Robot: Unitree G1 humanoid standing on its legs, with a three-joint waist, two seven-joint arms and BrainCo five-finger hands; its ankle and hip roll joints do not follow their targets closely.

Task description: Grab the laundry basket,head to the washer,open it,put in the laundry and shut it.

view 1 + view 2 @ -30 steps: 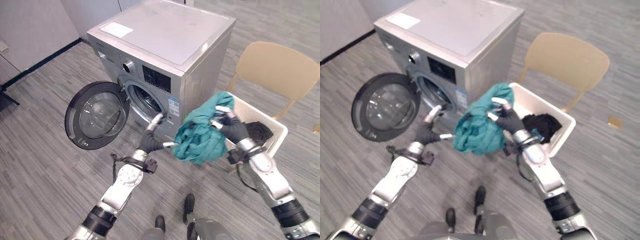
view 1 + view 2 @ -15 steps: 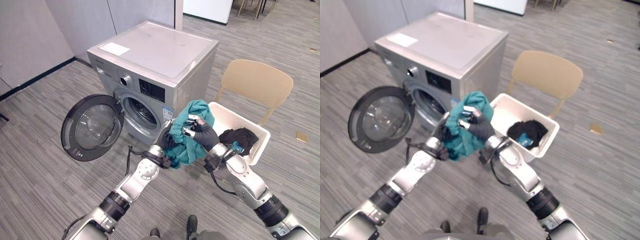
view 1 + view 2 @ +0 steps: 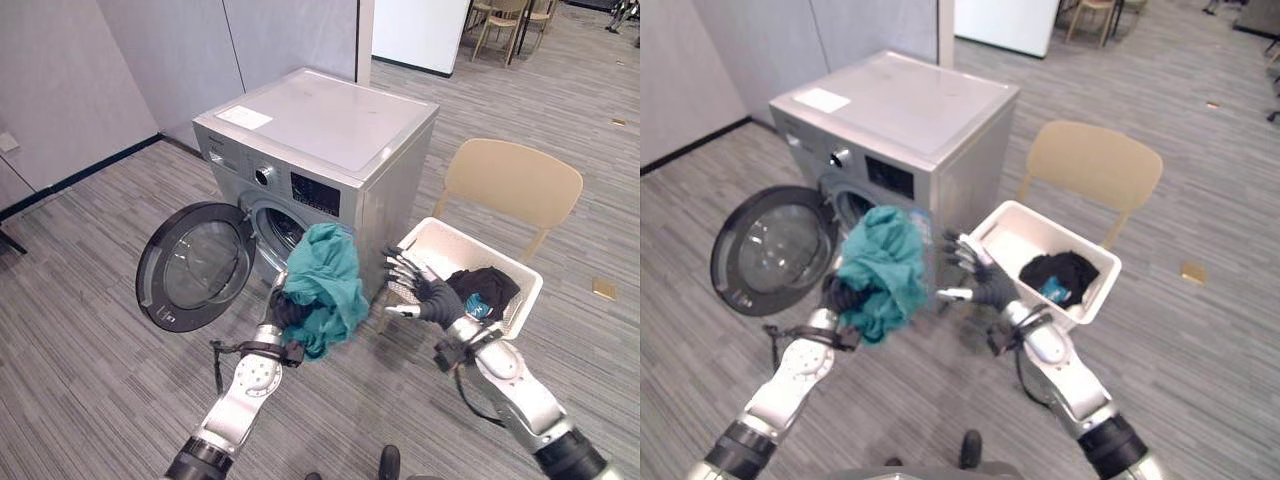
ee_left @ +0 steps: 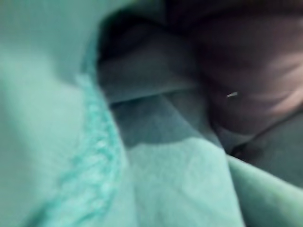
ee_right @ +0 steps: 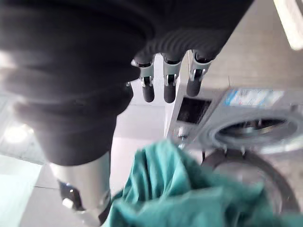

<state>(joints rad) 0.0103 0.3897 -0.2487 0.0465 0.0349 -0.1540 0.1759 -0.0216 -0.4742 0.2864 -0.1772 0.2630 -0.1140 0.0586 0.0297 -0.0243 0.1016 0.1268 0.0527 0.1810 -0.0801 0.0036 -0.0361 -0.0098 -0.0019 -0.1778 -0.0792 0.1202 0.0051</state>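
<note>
A bunched teal cloth (image 3: 322,283) hangs in front of the silver washer (image 3: 330,130), just below its drum opening (image 3: 285,228). My left hand (image 3: 284,311) is shut on it from underneath, and the cloth (image 4: 142,179) lies right against that hand in the left wrist view. The round washer door (image 3: 195,265) stands swung open to the left. My right hand (image 3: 418,292) hovers open with fingers (image 5: 165,80) straight and spread, apart from the cloth and beside the white laundry basket (image 3: 452,243). Dark laundry (image 3: 487,287) and a bit of teal lie in the basket.
A tan chair (image 3: 515,180) stands behind the basket, to the right of the washer. Grey cabinet fronts (image 3: 160,50) line the back left. Striped grey floor (image 3: 90,340) stretches around the open door and in front of me.
My right hand let go of the teal cloth and drew back toward the basket. My left hand took the cloth and holds it alone, nearer the drum opening. The camera has moved too.
</note>
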